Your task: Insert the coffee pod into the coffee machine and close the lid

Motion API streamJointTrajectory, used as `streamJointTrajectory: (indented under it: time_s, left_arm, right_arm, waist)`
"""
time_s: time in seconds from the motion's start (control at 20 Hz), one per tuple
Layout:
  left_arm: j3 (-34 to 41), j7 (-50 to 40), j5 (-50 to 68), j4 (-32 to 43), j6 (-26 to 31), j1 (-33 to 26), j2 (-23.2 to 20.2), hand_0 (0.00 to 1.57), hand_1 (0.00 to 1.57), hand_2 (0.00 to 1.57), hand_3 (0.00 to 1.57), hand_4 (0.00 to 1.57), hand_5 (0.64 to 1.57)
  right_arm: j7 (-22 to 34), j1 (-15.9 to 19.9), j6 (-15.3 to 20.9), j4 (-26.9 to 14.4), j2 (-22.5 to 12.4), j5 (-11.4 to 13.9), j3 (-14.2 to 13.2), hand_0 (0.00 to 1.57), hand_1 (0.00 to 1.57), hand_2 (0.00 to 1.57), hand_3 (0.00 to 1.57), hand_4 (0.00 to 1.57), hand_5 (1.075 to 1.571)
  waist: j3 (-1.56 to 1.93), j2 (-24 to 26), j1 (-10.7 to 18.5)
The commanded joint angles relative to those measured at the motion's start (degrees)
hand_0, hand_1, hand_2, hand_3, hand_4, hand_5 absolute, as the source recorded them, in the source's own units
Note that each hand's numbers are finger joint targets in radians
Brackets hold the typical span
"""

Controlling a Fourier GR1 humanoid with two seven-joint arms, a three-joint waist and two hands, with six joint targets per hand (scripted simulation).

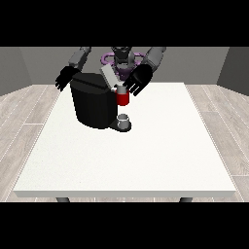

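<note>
The coffee pod cannot be made out for certain; the only candidate is a small pale shape just below the hand at the view's right (137, 80), at the top of the red brewing head (122, 98) of the coffee machine (93, 103). Whether it sits in the holder or is only being brought to it is not visible. That hand hangs over the red head with dark fingers spread downward and outward, looking relaxed rather than curled, and nothing shows clearly pinched in it, so I take it as open, with some doubt.

Just beside this hand, towards the machine's black body, the grey lid (108, 77) stands tilted up and open, so the closing step is not yet done. Below the hand, under the red head, a small grey cup (124, 119) rests on the machine's base. Well apart from this hand, across the machine's body, the hand at the view's left (64, 78) hangs with its fingers straight and spread, holding nothing, near the machine's upper corner.

The risks I see: the pod may sit crooked in the holder, so that the lid jams on it, and a hand sweeping towards the lid could nudge the machine or the cup on the white table (146, 155).
</note>
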State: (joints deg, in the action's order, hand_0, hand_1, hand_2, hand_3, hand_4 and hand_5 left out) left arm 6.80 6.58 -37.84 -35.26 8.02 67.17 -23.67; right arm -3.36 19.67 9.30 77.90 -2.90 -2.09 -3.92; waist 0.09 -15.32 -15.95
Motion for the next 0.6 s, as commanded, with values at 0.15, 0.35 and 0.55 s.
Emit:
streamJointTrajectory:
  time_s: [0.15, 0.35, 0.55]
  left_arm:
    - [-0.22, 1.88, -1.23, 0.87, -1.29, -2.08, -0.72, 1.13, 1.13, 1.17, 1.03, 0.44, 1.571]
    - [-0.26, 1.55, -1.2, 0.26, 2.68, 1.0, -2.93, 1.11, 1.11, 1.15, 0.98, 0.41, 1.571]
    - [-1.43, 2.01, -2.57, 0.22, -0.21, -1.31, -0.34, 1.05, 1.05, 1.12, 0.95, 0.37, 1.571]
  right_arm:
    - [1.24, -0.46, -1.76, 1.69, -1.58, -1.36, -0.73, 0.0, 0.0, 0.0, 0.0, 0.4, 1.571]
    - [-3.12, -1.22, -1.48, -0.98, -0.85, -0.94, -1.05, 0.0, 0.0, 0.0, 0.0, 0.43, 1.571]
    - [-1.62, -0.96, 0.56, -0.69, 1.09, -0.25, 0.04, 0.0, 0.0, 0.0, 0.0, 0.46, 1.571]
  waist:
    - [-0.08, -0.07, -0.82]
    - [-0.07, -0.51, 0.0]
    - [-0.07, -0.05, 0.84]
